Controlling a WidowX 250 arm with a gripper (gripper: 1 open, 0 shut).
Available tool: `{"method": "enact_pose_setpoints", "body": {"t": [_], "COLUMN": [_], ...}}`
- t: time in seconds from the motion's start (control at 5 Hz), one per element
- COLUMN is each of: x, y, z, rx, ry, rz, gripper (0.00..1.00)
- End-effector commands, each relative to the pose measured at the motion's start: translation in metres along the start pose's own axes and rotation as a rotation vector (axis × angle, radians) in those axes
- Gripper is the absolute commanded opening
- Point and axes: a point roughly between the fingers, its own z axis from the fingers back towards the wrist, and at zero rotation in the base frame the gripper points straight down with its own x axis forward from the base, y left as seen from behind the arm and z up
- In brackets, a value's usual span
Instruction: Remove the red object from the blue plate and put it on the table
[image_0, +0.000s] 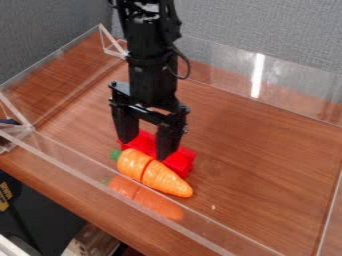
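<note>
Nearest, at about six o'clock as the camera looks on, with twelve at the far side, a low clear wall (64, 153) edges the table (254, 150). Just inside it lies the orange carrot (155, 174), green tip toward ten o'clock. Right behind the carrot, slightly toward twelve, is the red object (183, 160), partly hidden by the black gripper (147, 147). The gripper points down over the block with its fingers spread, and no firm grip shows; whether they touch it cannot be told. No blue plate can be seen, and the block appears to lie directly on the wood. By that look, the block seems not yet picked up, leaving the arm still to come down over it and grasp it, though contact beneath the fingers is hidden.
</note>
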Motion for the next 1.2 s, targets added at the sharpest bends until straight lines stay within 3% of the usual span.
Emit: {"method": "enact_pose_setpoints", "body": {"t": [0.0, 0.2, 0.6, 0.8, 1.0], "x": [0.001, 0.003, 0.005, 0.012, 0.017], "y": [0.006, 0.005, -0.001, -0.005, -0.008], "z": [0.002, -0.009, -0.025, -0.025, -0.024], "rx": [0.012, 0.008, -0.005, -0.013, -0.018], "ry": [-0.041, -0.044, -0.053, -0.057, -0.057], "rz": [-0.141, -0.234, -0.241, -0.242, -0.236], "gripper": [1.0, 1.0, 1.0, 1.0, 0.0]}}
